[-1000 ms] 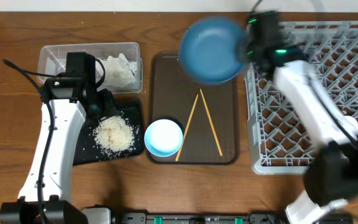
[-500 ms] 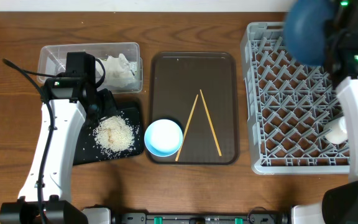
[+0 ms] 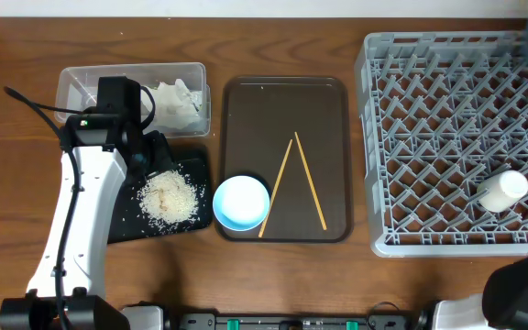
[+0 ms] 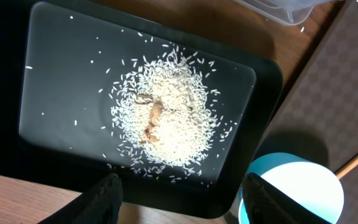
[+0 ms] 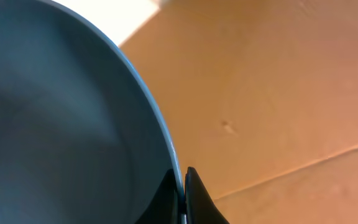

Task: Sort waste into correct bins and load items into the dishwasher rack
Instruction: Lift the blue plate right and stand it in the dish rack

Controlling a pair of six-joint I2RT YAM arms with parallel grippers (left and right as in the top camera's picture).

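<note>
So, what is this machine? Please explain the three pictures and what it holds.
It is a robot with two arms, each ending in a two-finger gripper. One camera looks down on the table; two sit on the wrists. On the table: a clear tub with a crumpled napkin, a black tray with rice, a brown serving tray with a light-blue bowl and two chopsticks, and a grey dishwasher rack with a white cup. The left gripper hangs open over the rice. The right gripper grips a dark-blue plate by its rim.

grey lattice rack [image 3: 447, 137], white rice [image 4: 163, 112], blue plate [image 5: 55, 112]
</note>
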